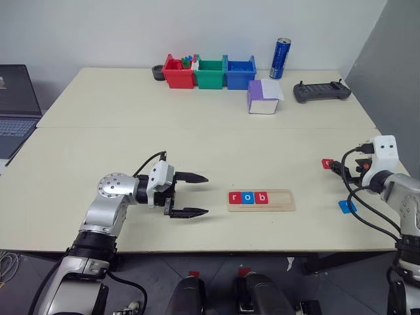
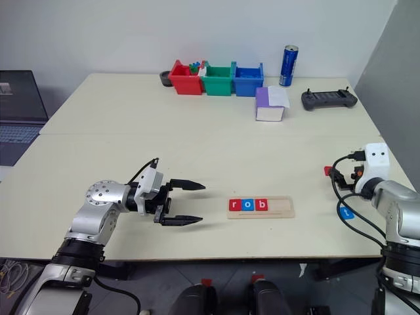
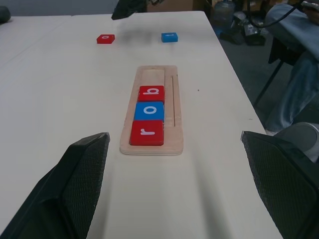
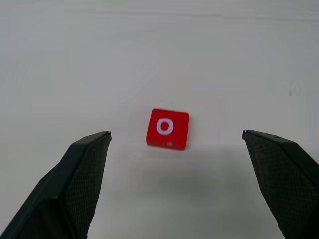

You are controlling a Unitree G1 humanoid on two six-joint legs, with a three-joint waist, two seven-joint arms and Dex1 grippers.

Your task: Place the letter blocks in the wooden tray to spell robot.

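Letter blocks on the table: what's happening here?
The robot is spelling "robot". The wooden tray already holds r, o, b. The right claw, open, points at the loose red o block; a blue block lies near it. The left claw hovers open beside the tray, holding nothing.

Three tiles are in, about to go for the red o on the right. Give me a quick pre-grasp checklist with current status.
1. Wooden tray holds r, o, b in order: ok.
2. Tray slots after the b free: ok.
3. Right gripper open: ok.
4. Red o tile centred between its fingers, lying flat: ok.
5. Fingers down at tile level: not ok, above it.
6. Left gripper open, clear of tray: ok.
7. Blue tile is the t: ok.
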